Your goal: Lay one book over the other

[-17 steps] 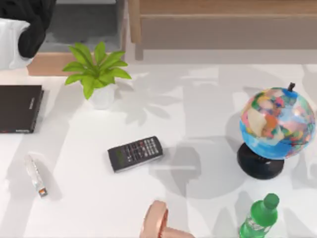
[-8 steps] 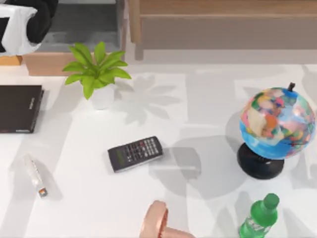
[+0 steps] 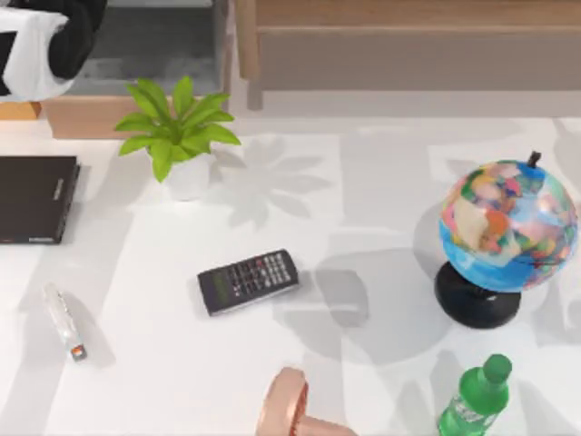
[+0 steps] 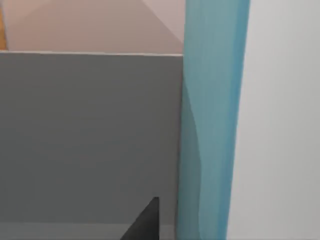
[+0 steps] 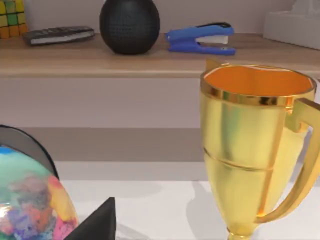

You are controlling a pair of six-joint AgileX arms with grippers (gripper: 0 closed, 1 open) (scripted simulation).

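Observation:
The other, a thin flat black book (image 3: 36, 200), lies on the white table (image 3: 363, 218) against its left edge. In the left wrist view the teal-blue cover of the one book (image 4: 212, 120) stands close to the camera, with white to one side of it. My left gripper (image 4: 167, 227) is shut on this book, and one dark fingertip (image 4: 145, 222) shows beside the cover. The left arm (image 3: 50, 41) hangs high at the far left corner, beyond the table's back edge. My right gripper (image 5: 100, 224) is parked near the globe.
A dark grey calculator (image 3: 248, 282) lies mid-table. A potted plant (image 3: 179, 136) stands just right of the black book. A globe (image 3: 504, 236) and a green bottle (image 3: 474, 398) fill the right side. A small stapler (image 3: 65, 322), a pink object (image 3: 286, 409) and a gold trophy (image 5: 252, 150) also stand about.
Over the last second my left arm rose and drew back toward the far left corner. It has held still for the last half second. Nothing on the table moved.

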